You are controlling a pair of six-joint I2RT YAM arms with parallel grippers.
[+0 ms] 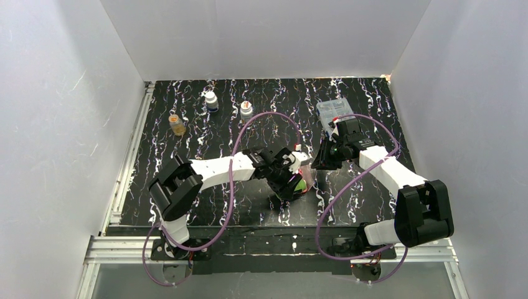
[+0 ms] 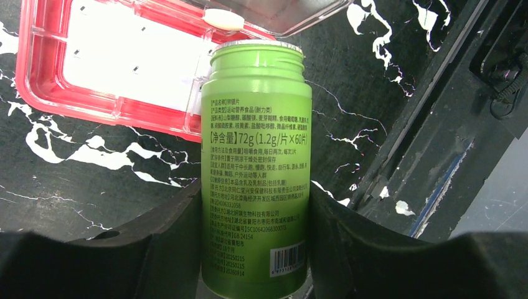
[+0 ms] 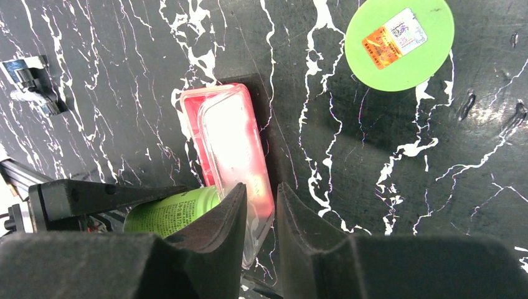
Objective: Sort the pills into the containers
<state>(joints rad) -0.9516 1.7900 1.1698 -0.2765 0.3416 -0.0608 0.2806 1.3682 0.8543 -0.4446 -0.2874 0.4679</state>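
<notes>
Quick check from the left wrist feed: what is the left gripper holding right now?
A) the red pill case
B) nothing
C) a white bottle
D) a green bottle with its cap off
D: the left gripper clamps both sides of the green bottle, whose threaded neck is bare and points toward the open red pill case.

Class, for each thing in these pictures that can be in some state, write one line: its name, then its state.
left pincer: shut on green bottle
green bottle: uncapped
green cap: off, lying flat
pill case: open
right pincer: nearly closed at the pill case; grip unclear
small bottles at the back: upright
</notes>
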